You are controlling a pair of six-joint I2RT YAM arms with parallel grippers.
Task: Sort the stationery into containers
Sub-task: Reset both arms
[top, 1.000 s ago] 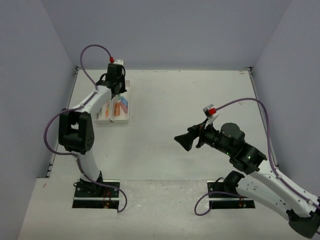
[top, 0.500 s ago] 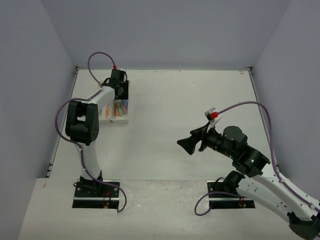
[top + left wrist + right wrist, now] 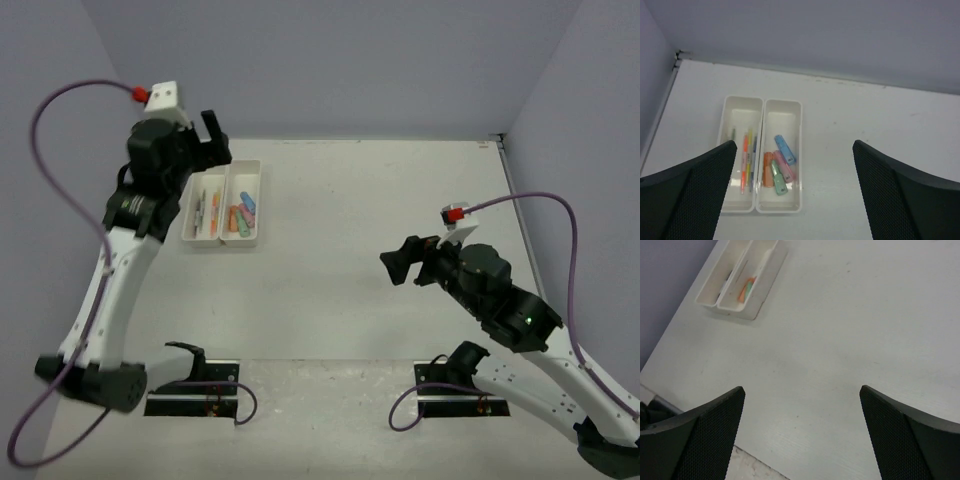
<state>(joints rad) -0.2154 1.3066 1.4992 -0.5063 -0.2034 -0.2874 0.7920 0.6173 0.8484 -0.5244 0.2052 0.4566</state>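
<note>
From above, your left gripper [image 3: 214, 138] hangs high over the far left corner of the table [image 3: 360, 200], jaws spread wide and holding nothing. A purple cable [image 3: 45, 110] loops out from its wrist. The containers [image 3: 243, 178] lie just below it, near the left wall, and the stationery [image 3: 237, 218] sits inside them. Your right gripper [image 3: 400, 266] hovers well apart over the right half of the table, equally wide and empty, pointing toward the trays. In the left wrist view the two dark fingers [image 3: 695, 195] frame the trays. The left one covers the near-left corner of the left tray, where slim markers [image 3: 746, 160] lie lengthwise, while blue, pink, green and orange stubby pieces [image 3: 777, 175] crowd the right tray's near half. The right wrist view shows bare tabletop between its fingers [image 3: 700, 435] — the trays sit far off at the upper left, cut by the picture's edge.
</note>
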